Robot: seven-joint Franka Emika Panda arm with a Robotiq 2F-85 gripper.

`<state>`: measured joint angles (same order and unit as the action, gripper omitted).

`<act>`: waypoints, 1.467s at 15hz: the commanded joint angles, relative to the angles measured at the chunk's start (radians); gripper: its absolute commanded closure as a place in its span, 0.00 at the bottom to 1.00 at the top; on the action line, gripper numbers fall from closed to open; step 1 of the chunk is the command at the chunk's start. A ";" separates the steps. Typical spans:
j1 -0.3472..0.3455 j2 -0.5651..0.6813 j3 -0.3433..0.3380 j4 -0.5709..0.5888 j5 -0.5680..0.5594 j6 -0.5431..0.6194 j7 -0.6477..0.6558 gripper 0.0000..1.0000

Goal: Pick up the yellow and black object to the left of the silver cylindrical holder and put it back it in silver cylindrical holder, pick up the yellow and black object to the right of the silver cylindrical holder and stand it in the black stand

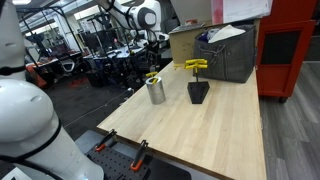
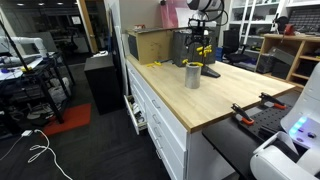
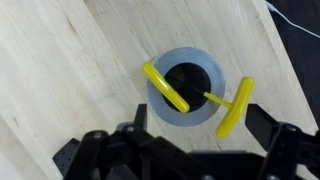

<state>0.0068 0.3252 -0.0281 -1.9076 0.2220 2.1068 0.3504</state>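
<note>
Gripper (image 3: 200, 135): fingers spread wide, nothing held, high above silver cup (image 3: 195, 56). Cup lies straight under, nearly centred between fingers. Slim yellow tool (image 3: 165, 88) rests in cup, leaning yellow T-handle (image 3: 235, 107) beside it. Standing yellow T-handle (image 1: 195, 66) upright in black stand (image 1: 198, 93). Probably about to go down and grasp yellow T-handle in cup.

Robot body. The arm (image 1: 141, 14) has glossy white, rounded casings with black joint bands; the gripper (image 3: 200, 118) is matt black and angular, ending in two dark fingers (image 3: 266, 122).
</note>
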 commanded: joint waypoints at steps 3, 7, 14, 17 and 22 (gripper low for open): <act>-0.008 -0.038 0.013 -0.053 -0.036 0.016 -0.184 0.00; -0.025 -0.038 0.019 -0.073 -0.036 0.023 -0.338 0.00; -0.027 -0.019 0.036 -0.088 -0.041 0.040 -0.499 0.00; -0.024 -0.005 0.038 -0.088 -0.053 0.053 -0.518 0.00; -0.023 0.028 0.037 -0.089 -0.094 0.087 -0.515 0.00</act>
<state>-0.0068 0.3473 0.0018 -1.9831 0.1547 2.1602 -0.1504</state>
